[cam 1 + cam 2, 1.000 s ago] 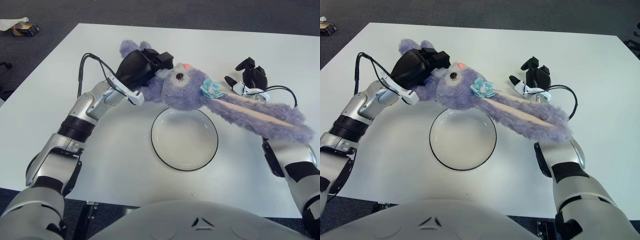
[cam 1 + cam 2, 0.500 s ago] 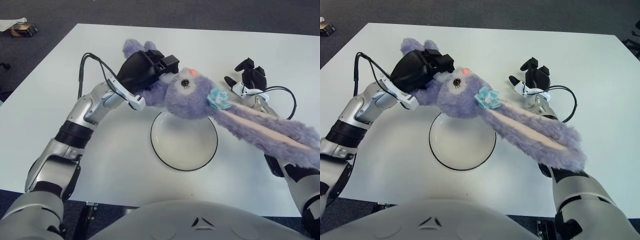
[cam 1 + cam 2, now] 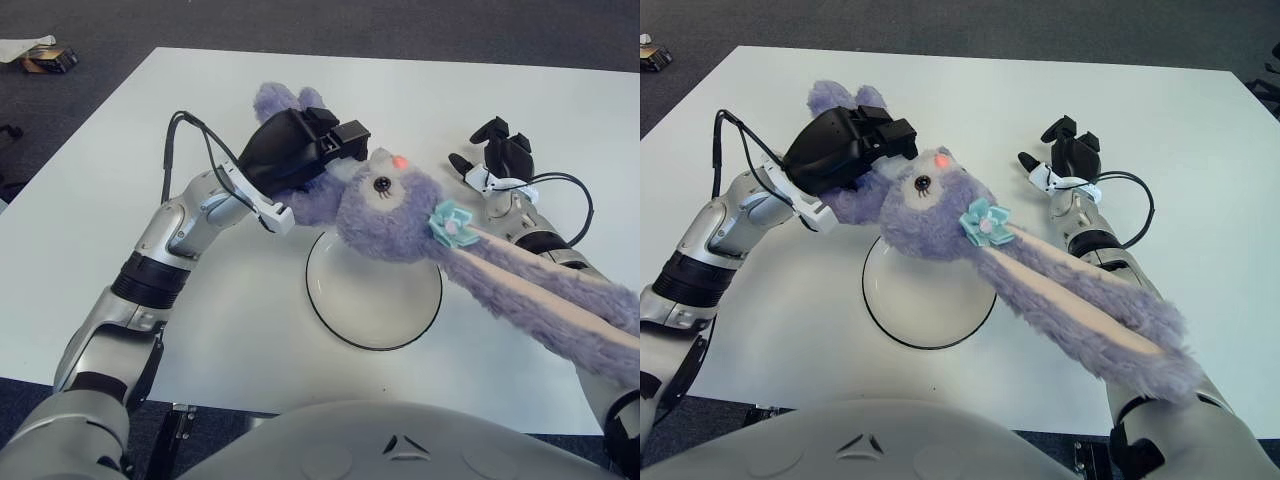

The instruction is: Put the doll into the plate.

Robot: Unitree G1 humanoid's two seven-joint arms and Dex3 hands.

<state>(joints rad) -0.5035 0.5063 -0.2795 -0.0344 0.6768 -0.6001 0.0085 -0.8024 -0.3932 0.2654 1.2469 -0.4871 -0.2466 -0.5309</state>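
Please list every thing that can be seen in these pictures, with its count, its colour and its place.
doll: one, purple plush rabbit with a turquoise bow, held above the plate, long ear hanging toward the robot's right.
plate: one, white with dark rim, table centre.
table: one, white, under everything.
small object: one, dark and tan, on the floor far left.
left hand: one, black, gripping the doll's body.
right hand: one, black, resting on the table at right.

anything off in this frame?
One thing: the doll hangs tilted from the left hand above the plate, and its long ear trails across the right forearm, well beyond the plate's rim. The right hand rests idle on the table.
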